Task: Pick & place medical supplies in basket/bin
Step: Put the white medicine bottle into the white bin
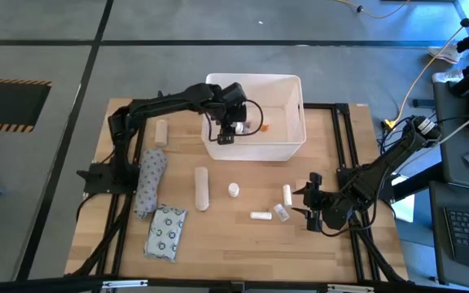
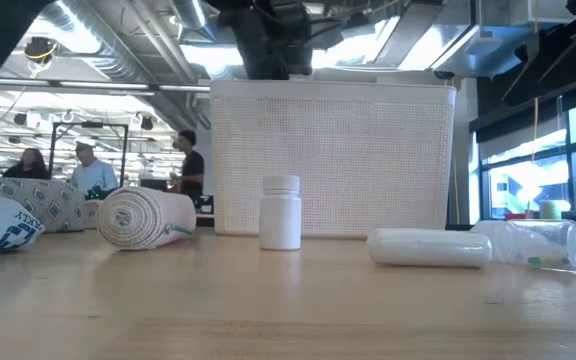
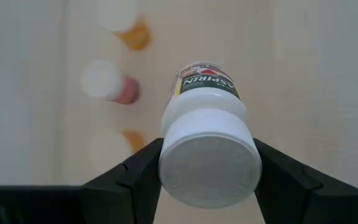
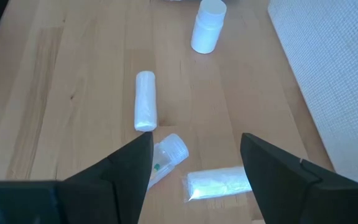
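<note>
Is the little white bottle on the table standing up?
Yes, upright: the white bottle stands on its base, cap on top, in front of the tub.

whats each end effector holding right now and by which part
The left end effector grips a white aspirin bottle by its cap end, above the tub. The right end effector holds nothing.
</note>
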Motion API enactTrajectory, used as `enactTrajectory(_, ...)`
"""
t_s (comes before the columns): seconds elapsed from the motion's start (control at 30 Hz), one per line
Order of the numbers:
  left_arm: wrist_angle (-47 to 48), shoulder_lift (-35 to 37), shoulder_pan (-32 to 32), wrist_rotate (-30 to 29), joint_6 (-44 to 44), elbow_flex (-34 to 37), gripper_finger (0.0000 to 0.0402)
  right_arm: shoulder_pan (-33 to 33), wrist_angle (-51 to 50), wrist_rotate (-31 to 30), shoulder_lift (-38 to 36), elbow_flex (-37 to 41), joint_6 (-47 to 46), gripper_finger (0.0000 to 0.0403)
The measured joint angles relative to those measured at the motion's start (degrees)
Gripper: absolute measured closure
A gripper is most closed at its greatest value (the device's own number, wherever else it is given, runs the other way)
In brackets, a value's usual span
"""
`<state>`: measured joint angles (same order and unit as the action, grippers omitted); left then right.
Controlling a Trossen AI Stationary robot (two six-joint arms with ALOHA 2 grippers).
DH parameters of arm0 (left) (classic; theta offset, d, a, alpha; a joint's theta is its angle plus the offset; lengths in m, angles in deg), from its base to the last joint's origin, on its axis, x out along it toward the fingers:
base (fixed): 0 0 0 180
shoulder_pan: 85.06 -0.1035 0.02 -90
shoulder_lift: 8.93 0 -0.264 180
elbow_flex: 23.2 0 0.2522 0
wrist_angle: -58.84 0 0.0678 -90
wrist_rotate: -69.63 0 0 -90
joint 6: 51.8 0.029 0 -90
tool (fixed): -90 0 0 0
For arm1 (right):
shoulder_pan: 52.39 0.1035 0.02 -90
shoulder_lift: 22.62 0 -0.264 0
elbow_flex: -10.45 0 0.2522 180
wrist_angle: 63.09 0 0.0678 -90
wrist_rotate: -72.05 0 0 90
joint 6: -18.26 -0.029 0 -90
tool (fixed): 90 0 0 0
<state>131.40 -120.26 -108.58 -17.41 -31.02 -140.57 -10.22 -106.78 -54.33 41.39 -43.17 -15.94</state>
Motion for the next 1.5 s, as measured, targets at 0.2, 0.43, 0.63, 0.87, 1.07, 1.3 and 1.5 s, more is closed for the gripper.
enactTrajectory(0.2, 1.01, -1.93, -1.52, 7.27, -0.37, 0.17, 0.0199, 0.0, -0.02, 0.0, 0.0, 0.02, 0.0, 0.0159)
enactTrajectory(0.43, 0.87, -1.95, -4.37, 3.72, -1.26, 0.97, 0.0201, 0.0, -0.05, 0.0, 0.0, 0.02, -0.02, 0.0159)
enactTrajectory(0.63, 0.47, -1.48, -5.47, 3.12, -3.1, -0.53, 0.0199, 0.0, -0.09, 0.0, 0.0, 0.02, 0.03, 0.0159)
enactTrajectory(0.87, 2.6, -1.81, -4.86, 0.73, -1.91, -0.57, 0.0199, 0.0, -0.18, 0.0, 0.0, 0.02, 0.13, 0.0159)
enactTrajectory(1.07, 2.73, -2.49, -4.64, 0.78, -2.04, -0.55, 0.0202, 0.0, -0.2, 0.0, 0.0, 0.02, 0.13, 0.016)
enactTrajectory(1.3, 3.1, -6.02, -4.66, 0.92, -2.14, -0.52, 0.0197, 0.0, -0.17, 0.0, 0.0, 0.02, 0.04, 0.016)
enactTrajectory(1.5, 3.16, -9.01, -4.64, -2.48, -2.1, -0.54, 0.0196, 0.0, -0.19, 0.0, 0.0, 0.02, 0.0, 0.016)
